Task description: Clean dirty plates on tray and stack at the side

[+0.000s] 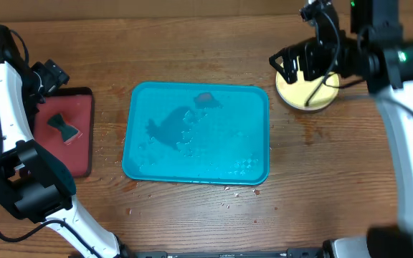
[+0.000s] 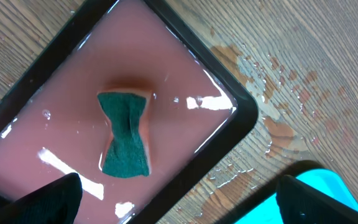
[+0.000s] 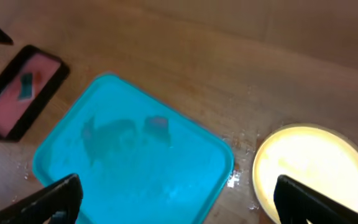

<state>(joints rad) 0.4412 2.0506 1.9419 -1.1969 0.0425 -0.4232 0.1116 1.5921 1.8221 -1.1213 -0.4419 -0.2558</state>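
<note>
The turquoise tray lies mid-table with no plates on it, only wet smears; it also shows in the right wrist view. A stack of plates with a yellow-green rim on top stands to the tray's far right, partly hidden by my right gripper, which is open and empty above it. In the right wrist view the top plate looks clean and white. My left gripper is open and empty over the black-rimmed tray, above a green sponge.
The black-rimmed tray holds pink liquid with the sponge in it, left of the turquoise tray. Water droplets spot the wood between the two trays and along the turquoise tray's front edge.
</note>
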